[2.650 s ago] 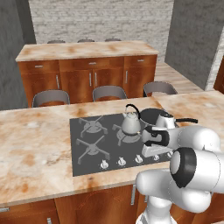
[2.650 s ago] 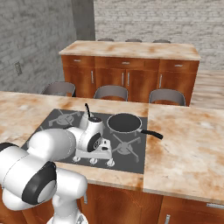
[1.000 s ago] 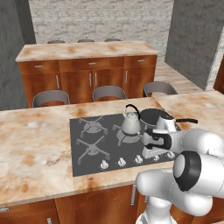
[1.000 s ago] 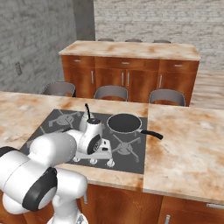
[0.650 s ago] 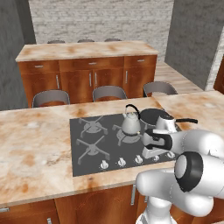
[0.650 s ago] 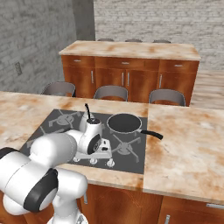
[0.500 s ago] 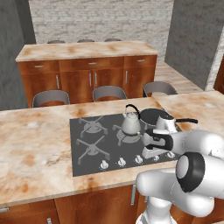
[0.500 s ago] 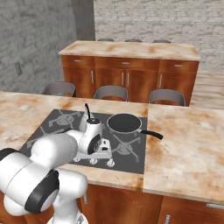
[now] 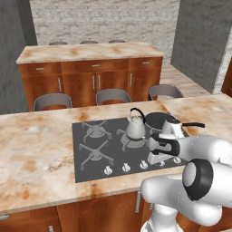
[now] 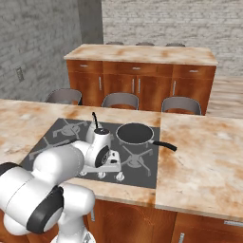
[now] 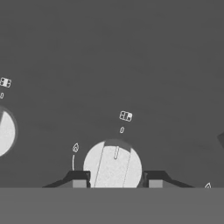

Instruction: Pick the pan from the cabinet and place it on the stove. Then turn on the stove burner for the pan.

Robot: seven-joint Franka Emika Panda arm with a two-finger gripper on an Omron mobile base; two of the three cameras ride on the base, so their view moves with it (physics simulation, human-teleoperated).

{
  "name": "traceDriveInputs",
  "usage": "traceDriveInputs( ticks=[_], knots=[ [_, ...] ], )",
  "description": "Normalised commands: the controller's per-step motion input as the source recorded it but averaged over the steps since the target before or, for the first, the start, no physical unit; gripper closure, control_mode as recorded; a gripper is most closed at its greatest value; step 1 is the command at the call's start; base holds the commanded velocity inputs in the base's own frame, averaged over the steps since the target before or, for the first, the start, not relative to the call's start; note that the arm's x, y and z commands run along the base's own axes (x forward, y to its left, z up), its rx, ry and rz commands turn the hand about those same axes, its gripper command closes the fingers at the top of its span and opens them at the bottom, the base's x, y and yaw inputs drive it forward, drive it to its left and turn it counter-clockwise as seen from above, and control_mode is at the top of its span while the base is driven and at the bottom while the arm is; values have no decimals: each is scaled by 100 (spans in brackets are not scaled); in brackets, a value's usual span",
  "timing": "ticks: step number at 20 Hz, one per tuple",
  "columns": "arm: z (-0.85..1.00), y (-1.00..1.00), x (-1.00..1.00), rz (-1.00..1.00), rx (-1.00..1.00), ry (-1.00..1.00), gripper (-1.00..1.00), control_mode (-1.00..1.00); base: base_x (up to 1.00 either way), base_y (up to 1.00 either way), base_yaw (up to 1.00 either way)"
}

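My end effector (image 11: 113,179) sits low over the stove (image 9: 102,158), fingers either side of a knob (image 11: 112,167); whether they grip it, I cannot tell. The pan (image 10: 135,133) rests on a burner.

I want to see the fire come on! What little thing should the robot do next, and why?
Probably close the fingers on the round silver knob and twist it. The pan already sits on the stove, and the knob lies right between the fingers.
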Motion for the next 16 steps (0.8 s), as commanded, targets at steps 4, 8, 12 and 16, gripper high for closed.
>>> traceDriveInputs(
  ticks=[4,8,12,16],
  knots=[
    [0,3,-9,7,-2,-2,100,-100,0,0,0],
    [0,27,-23,1,-7,-11,100,-100,0,0,0],
    [1,27,-39,0,-10,-14,100,-100,0,0,0],
    [0,12,-21,0,-4,-2,100,-100,0,0,0]
  ],
)
